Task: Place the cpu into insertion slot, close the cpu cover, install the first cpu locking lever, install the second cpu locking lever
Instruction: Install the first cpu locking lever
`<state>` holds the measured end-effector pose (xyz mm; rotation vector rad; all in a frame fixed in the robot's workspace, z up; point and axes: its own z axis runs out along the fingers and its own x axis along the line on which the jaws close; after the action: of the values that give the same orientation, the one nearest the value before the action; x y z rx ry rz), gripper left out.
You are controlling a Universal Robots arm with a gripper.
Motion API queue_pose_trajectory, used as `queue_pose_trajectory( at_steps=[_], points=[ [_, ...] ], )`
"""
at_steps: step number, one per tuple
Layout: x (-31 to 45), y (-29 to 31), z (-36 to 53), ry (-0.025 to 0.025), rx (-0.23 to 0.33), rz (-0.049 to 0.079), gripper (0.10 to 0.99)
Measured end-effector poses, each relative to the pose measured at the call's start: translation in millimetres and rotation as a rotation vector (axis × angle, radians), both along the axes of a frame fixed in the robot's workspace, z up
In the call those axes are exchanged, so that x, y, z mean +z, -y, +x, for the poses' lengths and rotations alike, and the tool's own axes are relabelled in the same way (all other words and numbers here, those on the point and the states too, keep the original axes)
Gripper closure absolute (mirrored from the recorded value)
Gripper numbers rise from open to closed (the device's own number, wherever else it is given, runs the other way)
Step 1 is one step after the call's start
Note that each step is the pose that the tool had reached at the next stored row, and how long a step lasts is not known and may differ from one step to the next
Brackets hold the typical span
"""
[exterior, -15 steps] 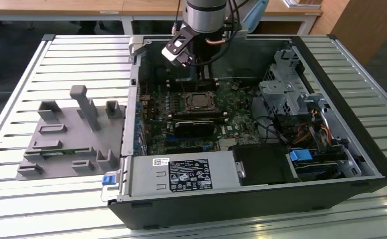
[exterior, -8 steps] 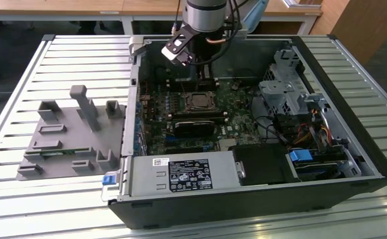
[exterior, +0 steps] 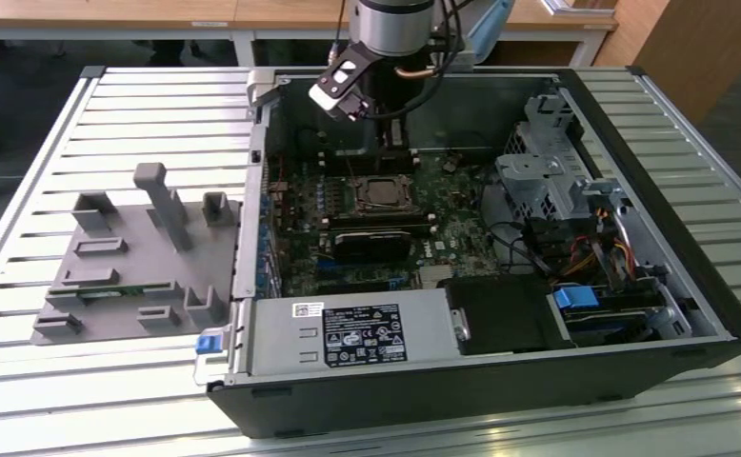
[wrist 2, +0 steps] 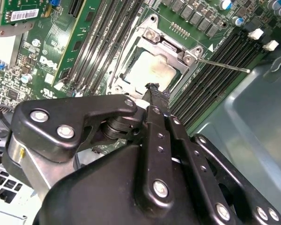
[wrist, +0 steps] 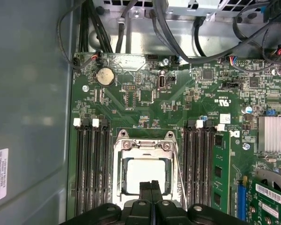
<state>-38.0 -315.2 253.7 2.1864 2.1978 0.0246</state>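
The cpu (wrist: 145, 171) (wrist 2: 149, 70), silvery-grey, lies flat in the insertion slot (exterior: 381, 193) on the green motherboard. The cpu cover (wrist: 143, 145) (wrist 2: 171, 47), a silvery frame, is folded down around it. A thin wire locking lever (wrist: 180, 178) (wrist 2: 223, 66) runs along one side of the socket, and its free end sticks out past the frame. My gripper (wrist: 151, 185) (wrist 2: 154, 88) (exterior: 393, 157) hangs just above the cpu's edge. Its black fingers are shut together with nothing between them.
Memory slots (wrist: 91, 164) flank the socket, and one stick (wrist: 220, 168) is fitted. A black heatsink-like block (exterior: 373, 238) lies in front of the socket. The power supply (exterior: 345, 333), drive cage (exterior: 542, 181) and cables crowd the case. A grey fixture (exterior: 142, 257) sits at the exterior view's left.
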Motion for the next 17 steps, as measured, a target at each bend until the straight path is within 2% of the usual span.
queue_pose_trajectory(
  at_steps=[8,11,17],
  points=[
    [15.5,0.0,0.0,-0.0001,0.0,0.0,0.961],
    [15.5,-0.3,0.0,0.0,0.005,0.0,0.961],
    [15.3,-0.6,-0.1,0.0,0.096,0.0,0.961]
  ],
)
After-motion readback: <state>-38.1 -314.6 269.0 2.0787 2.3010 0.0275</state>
